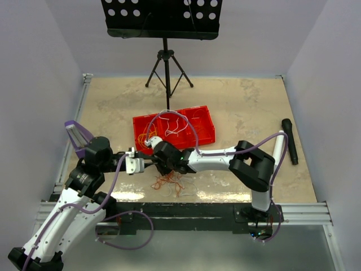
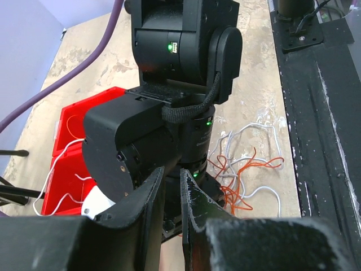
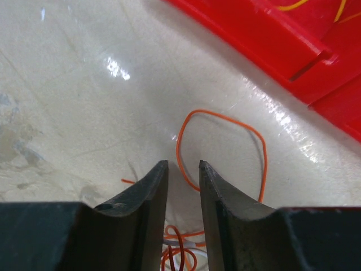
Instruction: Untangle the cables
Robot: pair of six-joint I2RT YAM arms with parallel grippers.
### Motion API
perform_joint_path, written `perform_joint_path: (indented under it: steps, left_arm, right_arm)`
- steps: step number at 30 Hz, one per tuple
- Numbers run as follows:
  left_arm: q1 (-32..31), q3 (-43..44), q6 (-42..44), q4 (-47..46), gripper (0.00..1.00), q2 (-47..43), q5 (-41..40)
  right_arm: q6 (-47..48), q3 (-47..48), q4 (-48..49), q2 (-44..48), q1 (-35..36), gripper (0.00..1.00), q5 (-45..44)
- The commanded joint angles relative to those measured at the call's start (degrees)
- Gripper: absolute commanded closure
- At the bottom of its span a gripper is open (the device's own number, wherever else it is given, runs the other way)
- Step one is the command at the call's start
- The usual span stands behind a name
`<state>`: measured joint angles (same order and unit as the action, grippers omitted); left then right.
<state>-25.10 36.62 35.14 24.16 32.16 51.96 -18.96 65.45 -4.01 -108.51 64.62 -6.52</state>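
Where the two arms meet: over the near middle of the table [image 1: 242, 107], wrists almost touching.
Left arm: rises from the near left corner, bends at the elbow, and its wrist lies level, pointing right.
Left gripper [image 2: 172, 172]: fingers nearly together, with a dark slit between them; I cannot tell whether a thin wire is pinched there.
Right arm: folded back at the elbow on the right, with the forearm stretched left across the table.
Right gripper [image 3: 183, 165]: tilted down at the tabletop, jaws parted narrowly, with orange and white strands showing between them and nothing held.
Cables [image 1: 168, 182]: an orange and white clump on the table just below the wrists; an orange loop [image 3: 194, 112] lies just past the right fingertips.
Red bin [image 1: 203, 132]: just behind the wrists, with more strands inside.
Surface: mottled beige.
Room: pale walls, a music stand [image 1: 162, 20] at the back and a microphone [image 1: 289, 141] on the right.
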Motion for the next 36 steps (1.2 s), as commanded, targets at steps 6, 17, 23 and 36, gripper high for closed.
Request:
perform_joint_path:
  steps: [6, 17, 23, 36]
  left_arm:
    - [0.67, 2.05, -2.26, -1.49, 0.78, -0.35, -0.02]
    - [0.76, 3.46, -2.44, -0.70, 0.78, -0.26, -0.11]
    - [0.76, 4.51, -7.25, -4.63, 0.78, -0.08, -4.05]
    - [0.76, 1.00, -25.89, -16.25, 0.82, -3.42, -19.87]
  right_arm:
    - [1.91, 0.47, -2.58, 1.28, 1.21, 0.65, -1.47]
    - [2.70, 4.15, -3.46, -0.40, 1.04, 1.00, -5.16]
    - [-0.81, 6.62, -2.58, 10.58, -0.20, 1.00, -10.43]
    - [-6.44, 2.14, 0.58, 31.59, -0.20, 1.00, -15.18]
